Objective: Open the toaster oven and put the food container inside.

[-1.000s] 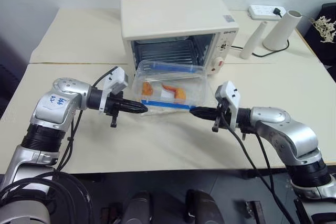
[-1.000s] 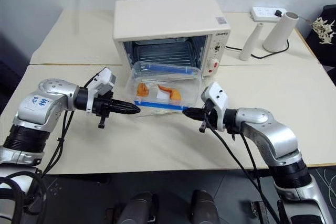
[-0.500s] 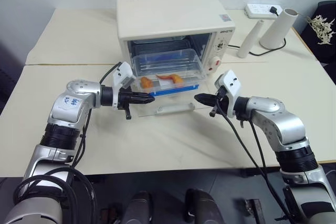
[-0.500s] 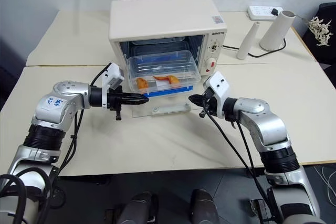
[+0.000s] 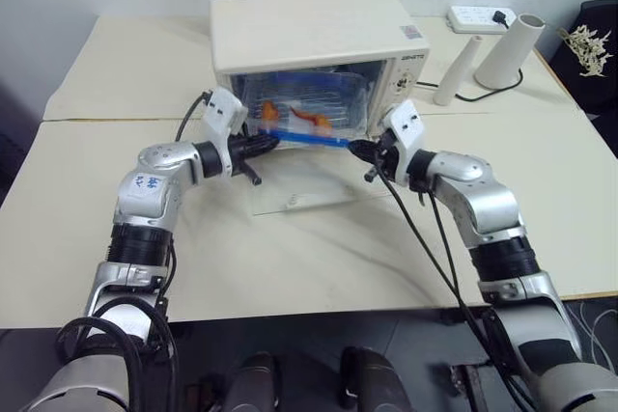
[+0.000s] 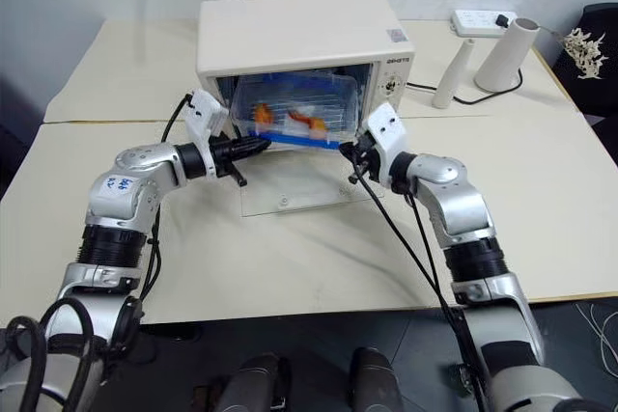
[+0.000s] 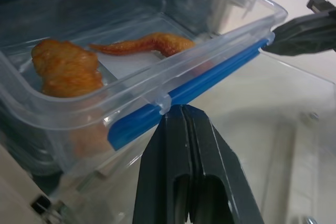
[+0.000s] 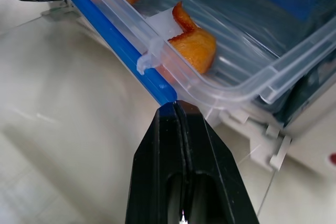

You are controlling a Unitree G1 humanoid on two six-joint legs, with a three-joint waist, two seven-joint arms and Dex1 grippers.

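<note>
food container (image 6: 294,113) sitting mostly inside toaster oven (image 6: 301,38), front edge over open door | left gripper (image 5: 273,141) closed, empty, touching blue strip | right gripper (image 5: 353,147) closed, empty, touching strip's other end

Cream table (image 5: 319,258): toaster oven (image 5: 309,31), power strip (image 5: 475,18), two white cones (image 5: 507,51)

I count one toaster oven (image 5: 319,45) on my desk (image 5: 290,248), and one food container (image 5: 309,115) — two orange food pieces (image 7: 68,69) inside it. Behind sit two white cone-shaped pieces (image 5: 504,50), one tall, one squat — plus one power strip (image 5: 480,18). My own grippers number two: left gripper (image 5: 273,141), right gripper (image 5: 353,148).
</note>
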